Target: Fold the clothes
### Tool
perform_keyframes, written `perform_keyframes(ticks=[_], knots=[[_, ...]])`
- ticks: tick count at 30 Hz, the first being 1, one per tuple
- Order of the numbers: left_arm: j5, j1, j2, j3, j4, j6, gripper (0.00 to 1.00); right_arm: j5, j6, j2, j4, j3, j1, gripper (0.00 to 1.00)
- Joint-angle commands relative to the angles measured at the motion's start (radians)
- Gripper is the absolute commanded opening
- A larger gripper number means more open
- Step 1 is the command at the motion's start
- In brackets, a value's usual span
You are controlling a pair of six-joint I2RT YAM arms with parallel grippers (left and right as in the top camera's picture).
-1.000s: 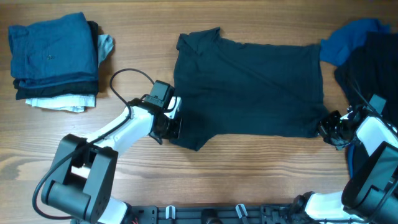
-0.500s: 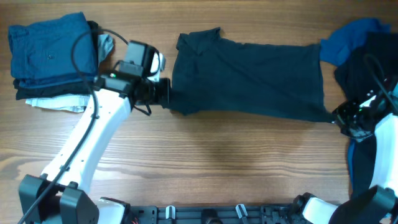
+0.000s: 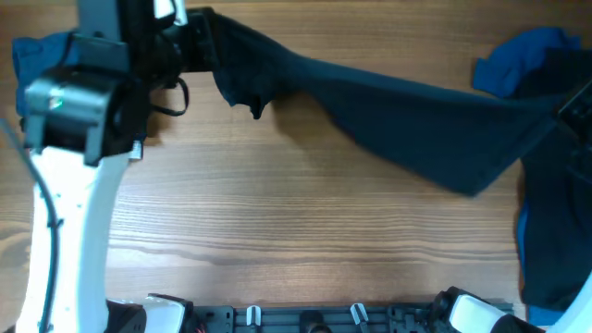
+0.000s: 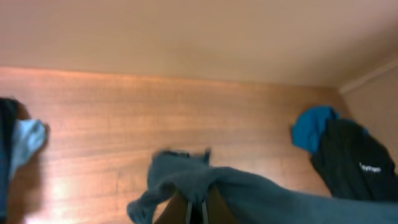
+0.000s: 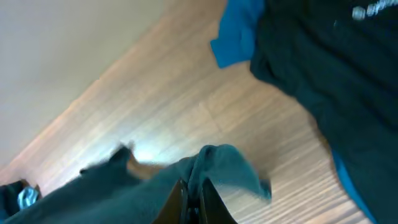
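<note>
wooden table (image 3: 305, 240): bare wood under the work, nothing flat on it mid-field.

navy shirt (image 3: 416, 116): off the table, slung as a long band from upper left to the right edge, belly sagging in the middle and a loose flap drooping near the left end. judgement: light, limp, no stiffness; it sags wherever it is not held, and thin cloth can creep out of a narrow pinch. best held at two edge points far apart, hem corners or shoulder seams, with enough tension to keep it flat when laid down.

left arm (image 3: 65, 213): fills the left side of the overhead view, hiding most of the folded stack (image 3: 26, 54).

unfolded dark garment (image 3: 555, 185) and blue garment (image 3: 518, 60): heaped at the right, near the shirt's right end.

left gripper (image 4: 199, 211): jaws pressed together on a bunched edge of the shirt.

right gripper (image 5: 191, 202): jaws likewise pinching a fold of the shirt; which seam, cannot tell.
</note>
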Motion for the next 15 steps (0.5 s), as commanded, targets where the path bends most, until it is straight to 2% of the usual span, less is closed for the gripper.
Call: perform_keyframes(ticks=[1, 7, 15], knots=[[-0.047, 0.005, -0.048, 0.165, -0.043, 0.003, 0.04, -0.002, -0.045, -0.006, -0.065, 0.162, 0.002, 0.04], [-0.047, 0.005, -0.210, 0.240, -0.108, -0.006, 0.04, -0.001, -0.059, -0.037, -0.199, 0.335, 0.002, 0.04], [-0.089, 0.005, -0.350, 0.240, -0.270, -0.109, 0.04, -0.002, -0.056, -0.179, -0.209, 0.343, 0.002, 0.04]])
